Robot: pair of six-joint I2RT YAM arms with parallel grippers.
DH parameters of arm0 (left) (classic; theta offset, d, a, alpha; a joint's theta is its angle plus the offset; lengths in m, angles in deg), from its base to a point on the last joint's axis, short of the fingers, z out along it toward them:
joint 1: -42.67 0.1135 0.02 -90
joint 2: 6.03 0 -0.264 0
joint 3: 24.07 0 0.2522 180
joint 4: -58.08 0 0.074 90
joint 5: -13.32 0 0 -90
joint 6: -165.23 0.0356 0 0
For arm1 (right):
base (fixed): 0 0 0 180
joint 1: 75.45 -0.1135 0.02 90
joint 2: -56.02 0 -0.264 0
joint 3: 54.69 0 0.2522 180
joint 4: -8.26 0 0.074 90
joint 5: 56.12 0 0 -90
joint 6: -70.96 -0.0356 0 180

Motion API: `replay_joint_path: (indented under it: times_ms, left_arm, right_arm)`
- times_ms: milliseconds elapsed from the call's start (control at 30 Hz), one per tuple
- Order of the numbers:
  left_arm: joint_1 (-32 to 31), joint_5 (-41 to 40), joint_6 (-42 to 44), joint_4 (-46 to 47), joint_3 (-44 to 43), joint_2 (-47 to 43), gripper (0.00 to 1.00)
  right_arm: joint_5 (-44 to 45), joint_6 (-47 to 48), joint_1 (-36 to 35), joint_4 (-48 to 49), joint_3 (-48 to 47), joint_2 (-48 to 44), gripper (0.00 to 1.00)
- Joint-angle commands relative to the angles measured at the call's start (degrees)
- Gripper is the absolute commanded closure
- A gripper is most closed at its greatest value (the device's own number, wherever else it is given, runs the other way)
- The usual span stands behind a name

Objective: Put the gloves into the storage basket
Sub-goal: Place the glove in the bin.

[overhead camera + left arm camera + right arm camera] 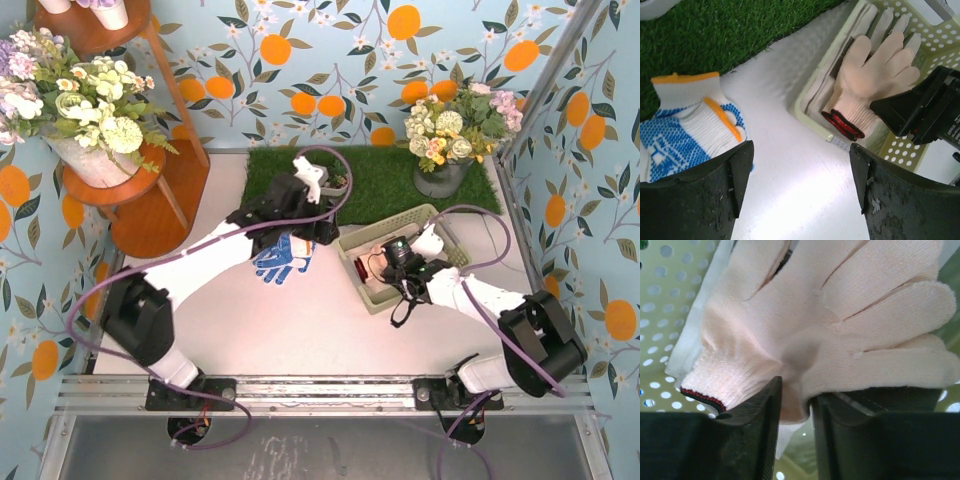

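Releasing fold of peach-tan knit glove (840, 315) near cuff with right gripper (795, 392), inside pale green perforated plastic basket (940, 35). Soft, light, drapes. Further out: left gripper (801, 150) spread wide, empty, beside blue-and-white knit glove with orange cuff (685, 125) on white tabletop (790, 200). Equally limp, probably; best bunched mid-palm.

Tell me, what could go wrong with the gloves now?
1. The peach glove is being released by the right tool. If the tool lifts away, it could drag the glove out of the basket.
2. The blue-and-white glove lies on the table, off to one side of the open left tool. A grab might catch only its edge.
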Motion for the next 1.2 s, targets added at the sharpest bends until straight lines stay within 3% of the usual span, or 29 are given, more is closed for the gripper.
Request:
replay_joint_path:
  times_ms: [0,167,400,633,833,967,1167]
  left_arm:
    - [0.7,-4.2,-2.3,3.4,4.4,-7.0,0.18]
    - [1.4,-6.7,-4.1,1.3,9.4,-12.9,0.15]
    - [1.9,-10.5,-6.4,-1.7,14.1,-18.8,0.14]
    - [2.0,-11.6,-8.4,-2.5,15.5,-21.1,0.14]
    - [2.0,-4.2,-8.2,2.7,16.6,-21.1,0.19]
    - [1.0,2.2,-9.4,8.3,16.6,-18.4,0.26]
    - [-1.0,5.5,-11.6,13.8,15.0,-14.6,0.32]
  right_arm:
    - [1.6,3.8,-0.4,-1.6,-0.4,-2.9,0.65]
    - [1.7,5.9,-0.5,-3.0,-0.1,-7.4,0.36]
    - [4.2,8.8,-0.4,-9.2,-1.8,-14.9,0.24]
    - [5.0,12.5,1.5,-13.0,-3.0,-20.8,0.22]
    - [-7.1,12.8,7.9,-9.0,-1.8,-19.3,0.27]
    - [-9.6,10.5,8.0,-8.7,-2.6,-16.9,0.29]
    - [-9.3,1.9,8.0,-13.2,-3.2,-17.0,0.31]
